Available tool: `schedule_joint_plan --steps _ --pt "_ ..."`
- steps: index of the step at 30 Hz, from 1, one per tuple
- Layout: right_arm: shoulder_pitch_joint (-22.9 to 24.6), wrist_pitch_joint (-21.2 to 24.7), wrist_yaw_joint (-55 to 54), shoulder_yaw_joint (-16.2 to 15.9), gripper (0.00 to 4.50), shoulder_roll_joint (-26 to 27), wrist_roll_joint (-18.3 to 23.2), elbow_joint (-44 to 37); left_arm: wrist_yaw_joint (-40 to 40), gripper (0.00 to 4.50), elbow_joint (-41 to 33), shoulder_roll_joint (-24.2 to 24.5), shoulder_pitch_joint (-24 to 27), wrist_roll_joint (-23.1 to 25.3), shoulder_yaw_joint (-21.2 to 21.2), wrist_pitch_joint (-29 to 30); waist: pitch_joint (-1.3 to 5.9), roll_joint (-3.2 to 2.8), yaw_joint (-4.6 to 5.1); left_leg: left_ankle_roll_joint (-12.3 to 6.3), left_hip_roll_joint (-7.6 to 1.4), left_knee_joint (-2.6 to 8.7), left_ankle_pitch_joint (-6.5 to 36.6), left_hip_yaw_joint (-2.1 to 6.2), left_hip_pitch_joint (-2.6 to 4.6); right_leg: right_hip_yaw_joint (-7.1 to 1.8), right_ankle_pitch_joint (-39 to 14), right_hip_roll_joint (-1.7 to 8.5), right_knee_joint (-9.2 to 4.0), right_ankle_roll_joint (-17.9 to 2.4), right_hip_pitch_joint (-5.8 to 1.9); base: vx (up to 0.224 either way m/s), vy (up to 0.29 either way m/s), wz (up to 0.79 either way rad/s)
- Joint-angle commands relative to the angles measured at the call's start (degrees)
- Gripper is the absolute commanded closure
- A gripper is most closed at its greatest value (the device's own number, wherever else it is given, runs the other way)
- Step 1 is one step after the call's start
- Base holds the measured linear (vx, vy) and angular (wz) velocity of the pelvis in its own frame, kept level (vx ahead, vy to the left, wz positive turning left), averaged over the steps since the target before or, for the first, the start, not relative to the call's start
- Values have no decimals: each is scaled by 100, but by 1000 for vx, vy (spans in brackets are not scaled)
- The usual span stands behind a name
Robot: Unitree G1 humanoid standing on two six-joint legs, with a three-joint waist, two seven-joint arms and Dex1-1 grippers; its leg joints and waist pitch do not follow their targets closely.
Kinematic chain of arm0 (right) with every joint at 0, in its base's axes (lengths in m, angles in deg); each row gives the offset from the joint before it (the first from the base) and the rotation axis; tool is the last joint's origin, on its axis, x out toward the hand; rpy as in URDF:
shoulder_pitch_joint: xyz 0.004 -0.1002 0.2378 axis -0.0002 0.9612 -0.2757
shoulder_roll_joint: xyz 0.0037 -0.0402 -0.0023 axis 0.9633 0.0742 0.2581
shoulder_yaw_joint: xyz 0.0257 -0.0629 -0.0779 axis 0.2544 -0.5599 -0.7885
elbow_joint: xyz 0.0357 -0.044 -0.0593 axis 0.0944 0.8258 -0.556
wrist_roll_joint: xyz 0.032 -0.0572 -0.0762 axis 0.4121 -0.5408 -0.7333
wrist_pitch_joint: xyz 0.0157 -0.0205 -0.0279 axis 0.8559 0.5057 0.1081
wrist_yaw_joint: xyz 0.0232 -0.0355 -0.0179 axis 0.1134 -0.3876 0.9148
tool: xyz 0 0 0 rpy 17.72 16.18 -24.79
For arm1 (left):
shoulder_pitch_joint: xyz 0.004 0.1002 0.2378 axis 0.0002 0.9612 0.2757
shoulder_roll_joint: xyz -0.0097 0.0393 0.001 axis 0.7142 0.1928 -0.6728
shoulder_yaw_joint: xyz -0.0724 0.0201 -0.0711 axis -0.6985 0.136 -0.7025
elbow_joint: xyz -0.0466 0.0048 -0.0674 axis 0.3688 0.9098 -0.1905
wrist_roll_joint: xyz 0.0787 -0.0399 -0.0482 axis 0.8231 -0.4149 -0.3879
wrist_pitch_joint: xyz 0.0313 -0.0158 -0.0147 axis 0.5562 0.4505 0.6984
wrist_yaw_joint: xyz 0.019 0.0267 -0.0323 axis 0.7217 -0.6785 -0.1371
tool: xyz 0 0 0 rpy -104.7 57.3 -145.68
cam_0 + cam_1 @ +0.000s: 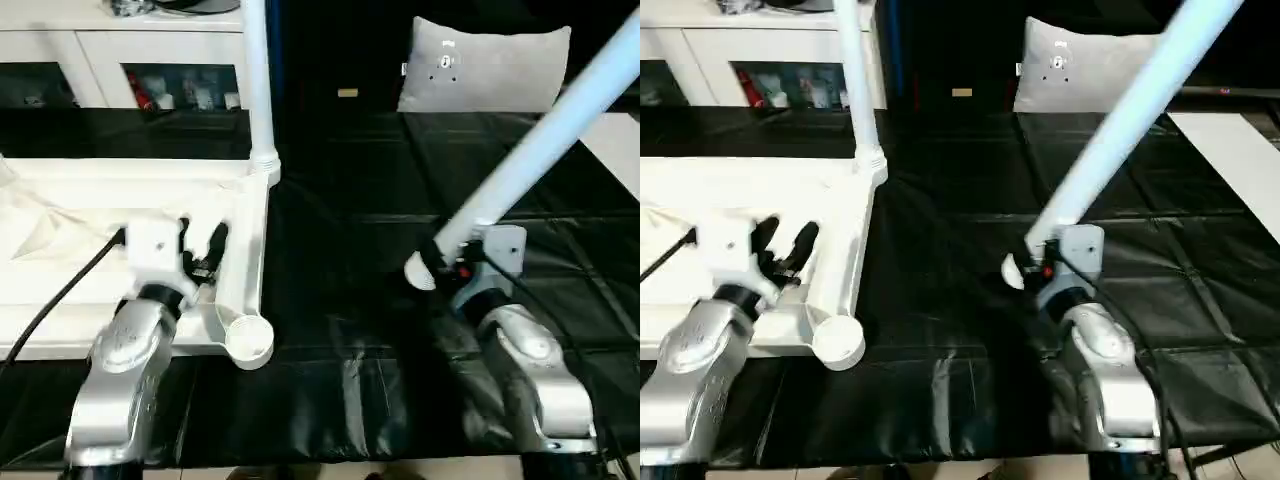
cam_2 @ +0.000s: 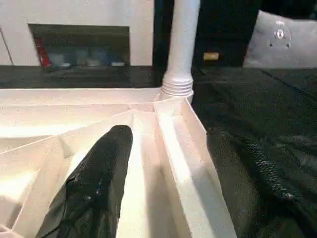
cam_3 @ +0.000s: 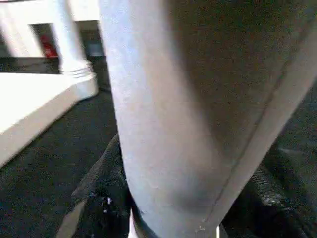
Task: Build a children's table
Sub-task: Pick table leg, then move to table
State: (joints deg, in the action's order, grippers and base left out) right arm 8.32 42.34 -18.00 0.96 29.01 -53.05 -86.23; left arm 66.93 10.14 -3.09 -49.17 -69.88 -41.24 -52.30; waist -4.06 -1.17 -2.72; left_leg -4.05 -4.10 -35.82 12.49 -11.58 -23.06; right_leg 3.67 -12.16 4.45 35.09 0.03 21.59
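The white tabletop (image 1: 100,185) lies upside down at the left on the black cover, ribs up. One white leg (image 1: 258,80) stands upright in its far right corner socket. The near right corner socket (image 1: 250,340) is empty. My left gripper (image 1: 200,243) is open above the tabletop, both fingers inside its right rim (image 2: 181,163). Off to the right, my right gripper (image 1: 448,262) is shut on a second leg (image 1: 540,150) near its lower end. That leg slants up to the far right, its end (image 1: 418,272) just above the cover.
A grey cushion (image 1: 490,65) leans at the back of the black-covered work surface (image 1: 350,390). A white cabinet (image 1: 120,60) with shelves stands at the back left. A white panel (image 1: 622,145) lies at the right edge. A black cable (image 1: 60,290) runs along my left arm.
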Motion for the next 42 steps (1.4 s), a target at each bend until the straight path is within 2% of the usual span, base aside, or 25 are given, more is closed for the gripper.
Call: schedule_joint_plan --steps 1,3,5,7,8,9,12,13,14,15,17,19,21,24,26,27,28,30,31,33,36,38,39,40,42 --pt "-11 7 8 74 263 26 92 -134 39 170 -60 -10 -31 39 24 -32 307 40 -160 -17 -988 209 1325 588 96 -795 -1011 1429 -692 -1563 -264 0 0 0" --pt "-16 8 17 61 263 23 75 -132 67 170 -67 27 -38 52 66 20 267 -31 -287 -14 -1093 -173 1090 803 -9 -994 -1572 1841 -907 -1632 -363 -3 40 -1" --pt "-18 1 46 49 263 -7 66 -131 65 170 -77 67 -41 88 116 68 254 -80 -279 44 -1081 -109 1021 964 -101 -847 -2083 1660 -870 -1534 -453 8 120 -14" --pt "-25 -47 30 66 263 -21 52 -110 70 170 -130 61 -36 64 110 120 323 -237 -116 18 -940 559 1443 817 340 -213 -1808 430 -321 -1045 -83 22 165 -2" --pt "-44 -61 29 78 263 -36 63 -79 61 170 -178 62 -28 73 103 180 332 -366 35 68 -689 911 1285 688 431 226 -1201 -223 606 -445 164 14 185 3" --pt "-65 -80 42 75 263 -51 65 -50 56 170 -197 68 -24 89 98 206 354 -269 57 52 -695 931 1010 677 475 282 -987 -275 761 -95 251 -19 185 4" --pt "-90 -55 112 -4 263 -93 24 -35 23 170 -226 112 17 76 65 222 445 -47 90 1347 -517 1196 591 510 553 403 -160 -61 543 -14 230 -36 131 -4" --pt "-97 -31 105 13 263 -76 43 -62 10 170 -235 154 27 97 77 251 506 181 13 2206 -367 872 883 411 435 27 21 698 50 -394 133 -20 78 -14" --pt "-96 -27 101 17 263 -72 44 -68 10 170 -237 160 27 98 83 257 592 377 -100 1800 -218 -228 1088 614 120 -593 174 1608 -287 -470 -100 -20 78 -14" --pt "-93 -19 96 17 263 -71 41 -78 9 170 -240 163 21 90 92 272 473 107 -79 1163 -199 -1027 1124 1173 -385 -877 675 2033 -613 -485 -455 -5 69 -27" --pt "-73 -21 96 -17 263 -75 24 -91 16 170 -244 166 13 72 109 294 292 108 -127 1546 -289 -955 1119 1213 -281 -357 152 1412 -660 -1154 -467 -29 116 -38" --pt "-53 -46 115 -46 263 -89 15 -89 22 170 -245 152 8 78 125 310 357 -109 -102 664 -605 188 276 1036 111 -159 -1305 545 -512 -1798 -489 -65 189 -4" --pt "-32 -30 130 -66 263 -104 11 -108 32 170 -212 127 -24 89 152 321 396 -334 300 -614 -886 651 504 1331 678 163 -979 -163 456 -864 132 -48 224 8" --pt "-13 -3 160 -79 263 -109 38 -169 53 170 -82 85 -122 77 182 361 307 -308 181 -1532 -776 737 619 1061 621 280 -769 -120 695 -211 299 -45 186 1" --pt "-16 23 167 -76 263 -136 37 -192 87 170 40 76 -200 203 295 364 297 -121 95 -1292 -706 770 812 1025 503 -7 -601 138 298 -109 104 -72 114 -4" --pt "-22 35 160 -78 263 -158 16 -192 108 170 62 79 -218 267 342 332 356 26 64 -996 -620 593 1017 993 394 -284 -524 461 -14 -92 -24 -75 81 -5" --pt "-38 45 166 -62 263 -186 17 -181 159 170 81 42 -244 305 386 325 360 69 -159 63 -782 16 862 980 147 -795 -1057 1399 -492 -1086 -352 -72 89 -1" --pt "-55 49 179 -38 263 -205 30 -167 203 170 84 -7 -263 289 391 356 330 -70 -100 536 -993 338 916 1076 238 -439 -1028 774 -276 -1273 -280 -67 73 -1" --pt "-94 51 221 -9 263 -241 57 -129 272 170 82 -49 -297 320 409 402 368 -317 179 1030 -1609 896 1605 1662 446 -203 -800 101 408 -356 -2 -52 14 6" --pt "-141 62 271 -5 263 -280 82 -77 302 170 88 -31 -326 401 448 421 379 -385 171 1176 -1510 1018 1814 1521 328 -91 -775 -97 776 253 148 -26 7 3" --pt "-202 82 398 -78 263 -376 48 12 324 170 88 -17 -327 442 460 467 494 -391 165 531 -1068 860 1210 1434 453 -73 -440 -84 542 24 168 -49 -85 1" --pt "-274 -44 430 -122 263 -420 -4 101 172 170 153 83 -330 497 560 495 530 -112 138 -316 -806 626 737 1243 395 -298 95 154 -18 -338 50 -69 -187 -7" --pt "-292 -65 409 -106 263 -398 3 121 106 170 178 132 -329 508 605 510 540 51 4 -491 -407 237 352 762 -68 -537 908 680 -379 -835 -272 -51 -236 -2" --pt "-316 -82 434 -111 263 -393 14 135 -83 170 237 245 -325 497 703 571 514 176 -210 -179 -362 68 106 616 -64 -653 1018 893 -470 -142 -271 -52 -240 -4" --pt "-367 -84 458 -124 263 -368 14 133 -542 170 449 557 -375 503 876 577 516 184 -262 180 -433 258 -38 575 -56 -527 448 627 -427 677 -278 -59 -212 -4"
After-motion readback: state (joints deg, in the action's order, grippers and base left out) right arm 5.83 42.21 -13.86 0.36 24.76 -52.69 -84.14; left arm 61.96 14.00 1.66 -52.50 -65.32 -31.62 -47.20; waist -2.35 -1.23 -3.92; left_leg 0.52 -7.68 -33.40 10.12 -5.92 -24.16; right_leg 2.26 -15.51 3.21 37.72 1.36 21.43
